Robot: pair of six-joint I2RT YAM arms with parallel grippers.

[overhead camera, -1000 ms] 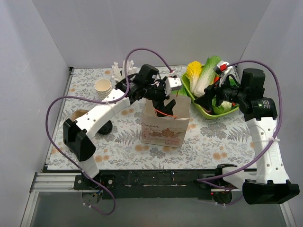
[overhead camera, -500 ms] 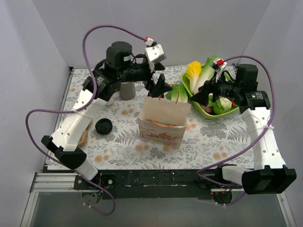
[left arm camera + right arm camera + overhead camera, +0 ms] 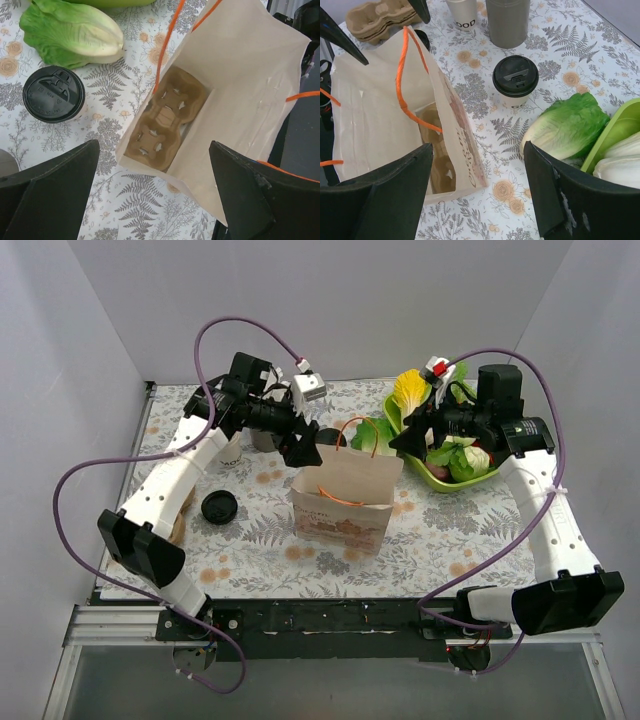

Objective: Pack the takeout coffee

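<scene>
The takeout coffee (image 3: 515, 77), a cream cup with a black lid, stands upright on the table behind the bag, also in the left wrist view (image 3: 53, 94). In the top view its lid shows behind the bag's handle. The paper bag (image 3: 345, 498) with orange handles stands open, a cardboard cup carrier (image 3: 162, 117) on its floor. My left gripper (image 3: 300, 445) is open and empty above the bag's back left rim (image 3: 155, 200). My right gripper (image 3: 405, 435) is open and empty above the bag's right side (image 3: 477, 195).
A lettuce leaf (image 3: 565, 125) lies right of the coffee, beside a green bowl (image 3: 430, 475) of vegetables. A grey tumbler (image 3: 507, 20) and a lidless paper cup (image 3: 465, 12) stand behind. A loose black lid (image 3: 218, 507) and spare carriers (image 3: 380, 20) lie left of the bag.
My left gripper has come up out of the bag and now hovers at its back left rim. My right gripper has moved left toward the bag.
</scene>
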